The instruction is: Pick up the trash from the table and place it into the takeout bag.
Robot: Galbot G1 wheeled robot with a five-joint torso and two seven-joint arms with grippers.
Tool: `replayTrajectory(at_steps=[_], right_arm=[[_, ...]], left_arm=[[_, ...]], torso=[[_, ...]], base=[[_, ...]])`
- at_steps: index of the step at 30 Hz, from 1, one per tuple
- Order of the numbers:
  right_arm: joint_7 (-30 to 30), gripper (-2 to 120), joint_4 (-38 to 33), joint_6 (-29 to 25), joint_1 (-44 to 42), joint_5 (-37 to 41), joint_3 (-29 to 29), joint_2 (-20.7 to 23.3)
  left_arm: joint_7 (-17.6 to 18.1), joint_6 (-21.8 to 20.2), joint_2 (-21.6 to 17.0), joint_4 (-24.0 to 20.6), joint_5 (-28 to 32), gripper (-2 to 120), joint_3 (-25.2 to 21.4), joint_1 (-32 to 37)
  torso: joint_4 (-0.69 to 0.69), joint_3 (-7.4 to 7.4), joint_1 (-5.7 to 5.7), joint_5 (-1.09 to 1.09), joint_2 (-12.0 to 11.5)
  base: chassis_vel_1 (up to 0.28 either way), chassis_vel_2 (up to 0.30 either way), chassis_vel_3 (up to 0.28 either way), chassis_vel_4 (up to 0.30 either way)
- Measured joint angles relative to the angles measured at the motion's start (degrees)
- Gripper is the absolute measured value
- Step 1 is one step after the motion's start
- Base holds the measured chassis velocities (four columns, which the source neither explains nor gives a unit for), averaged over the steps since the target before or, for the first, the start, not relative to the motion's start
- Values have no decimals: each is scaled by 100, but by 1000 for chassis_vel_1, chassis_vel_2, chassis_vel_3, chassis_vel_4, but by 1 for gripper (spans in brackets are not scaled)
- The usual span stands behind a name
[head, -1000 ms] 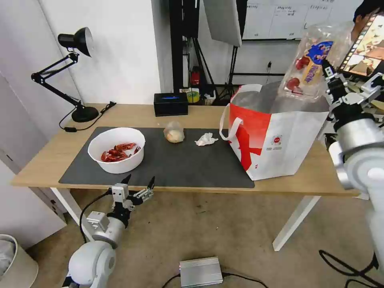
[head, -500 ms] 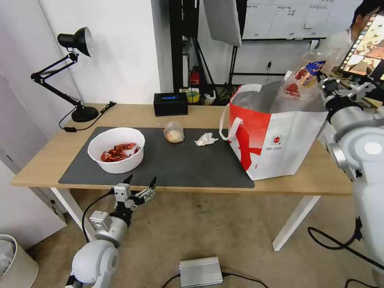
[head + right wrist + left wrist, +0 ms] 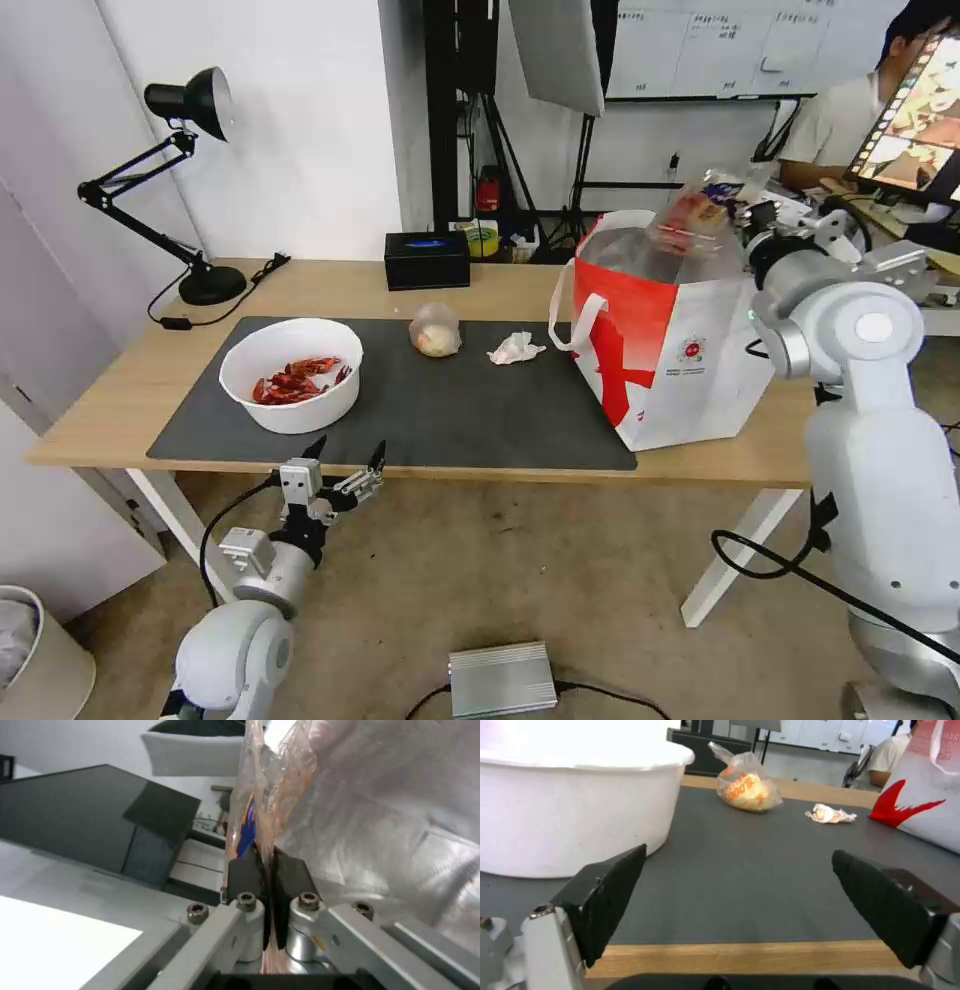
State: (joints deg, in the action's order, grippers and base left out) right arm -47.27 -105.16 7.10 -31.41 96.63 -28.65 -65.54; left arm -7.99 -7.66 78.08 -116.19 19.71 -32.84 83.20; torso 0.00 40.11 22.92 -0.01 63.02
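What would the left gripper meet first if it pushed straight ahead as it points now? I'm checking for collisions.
Probably nothing at once: the open left gripper faces bare dark grey mat, the white bowl just beside its line. Depth is uncertain.

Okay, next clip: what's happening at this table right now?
The right gripper is shut on the clear plastic bag, holding it over the open takeout bag on the table. The left gripper hangs open, just above the table's front edge. On the mat, the white bowl, the small clear bag and the crumpled tissue remain.
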Motion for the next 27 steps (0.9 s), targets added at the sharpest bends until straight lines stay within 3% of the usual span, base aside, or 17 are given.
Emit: replayTrajectory(at_steps=[14,27], right_arm=[[-375,3,-34,21,17,201,-43,-43],[-367,51,-220,62,-178,264,-110,12]], left_arm=[[4,-4,14,38,-1,100,29,-32],[8,-11,-3,34,-6,100,27,-22]], torso=[[-1,-1,0,1,0],[0,-1,0,1,0]], base=[[0,0,0,0],[0,0,0,0]])
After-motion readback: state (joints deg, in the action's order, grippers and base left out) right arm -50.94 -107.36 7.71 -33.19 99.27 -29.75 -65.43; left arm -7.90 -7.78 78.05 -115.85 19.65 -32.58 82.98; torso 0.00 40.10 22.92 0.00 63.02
